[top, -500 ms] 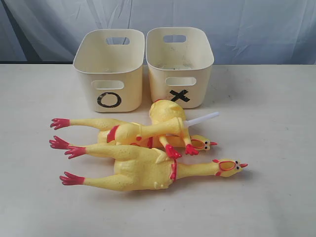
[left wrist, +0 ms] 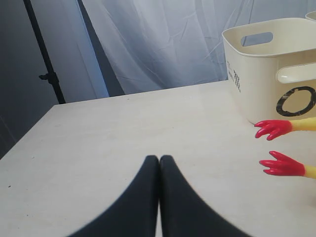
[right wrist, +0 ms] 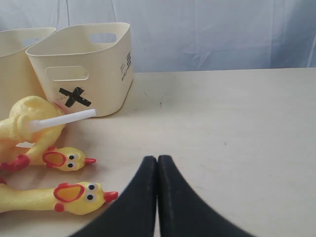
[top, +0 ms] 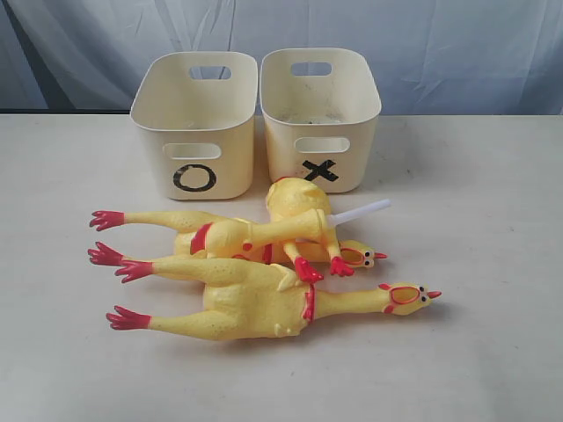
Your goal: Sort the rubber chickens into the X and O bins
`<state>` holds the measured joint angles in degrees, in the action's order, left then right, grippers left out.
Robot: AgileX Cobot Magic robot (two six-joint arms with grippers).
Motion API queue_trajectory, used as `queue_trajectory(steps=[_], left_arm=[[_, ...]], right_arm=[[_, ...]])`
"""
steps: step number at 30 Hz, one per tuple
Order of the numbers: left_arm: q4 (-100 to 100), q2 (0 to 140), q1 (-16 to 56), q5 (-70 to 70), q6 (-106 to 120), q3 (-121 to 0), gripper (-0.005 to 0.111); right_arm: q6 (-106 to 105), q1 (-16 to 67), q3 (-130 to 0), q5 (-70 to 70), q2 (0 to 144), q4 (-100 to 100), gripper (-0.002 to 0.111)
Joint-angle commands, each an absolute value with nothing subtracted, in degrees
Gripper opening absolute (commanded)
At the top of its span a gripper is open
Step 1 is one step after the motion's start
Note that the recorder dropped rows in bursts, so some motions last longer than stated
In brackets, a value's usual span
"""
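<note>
Cream plastic tubs stand side by side at the back of the bench [top: 493, 264], their rims nearly touching: the O bin [top: 224, 163] on the left, the X bin [top: 281, 149] on the right. The three rubber chickens [top: 255, 303] lie in a heap on the bench just in front of the bins, none inside either one. The two large ones are stretched out with their red feet to the left and their heads to the right. The smaller chicken [top: 295, 204] is draped over them, close to the X bin, with a white tube [top: 362, 211] sticking out of it.

The left hand [left wrist: 159, 160] is held well above bare bench, aimed level across it, its black fingers pressed together tip to tip. Two red feet [left wrist: 282, 164] lie off to one side, well apart from it. The right hand [right wrist: 157, 159] is posed the same way, high and level with its fingers pressed together. It is well away from the two chicken heads [right wrist: 79, 193] and touches neither.
</note>
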<state>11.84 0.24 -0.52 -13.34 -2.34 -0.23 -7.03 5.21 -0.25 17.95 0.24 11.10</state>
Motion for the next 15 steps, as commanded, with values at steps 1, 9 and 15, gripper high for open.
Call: queue_trajectory(steps=[1, 9, 15], left_arm=[[11.65, 0.0, -0.4, -13.24, -2.47, 0.0, 0.0], [11.65, 0.0, -0.4, -13.24, -2.47, 0.0, 0.0], [11.65, 0.0, -0.4, -13.24, -2.47, 0.0, 0.0]], right_arm=[[-7.18, 5.43, 0.0, 17.61, 0.0, 11.24, 0.0], [-7.18, 5.43, 0.0, 17.61, 0.0, 11.24, 0.0], [-7.18, 5.43, 0.0, 14.69, 0.0, 11.9, 0.0]])
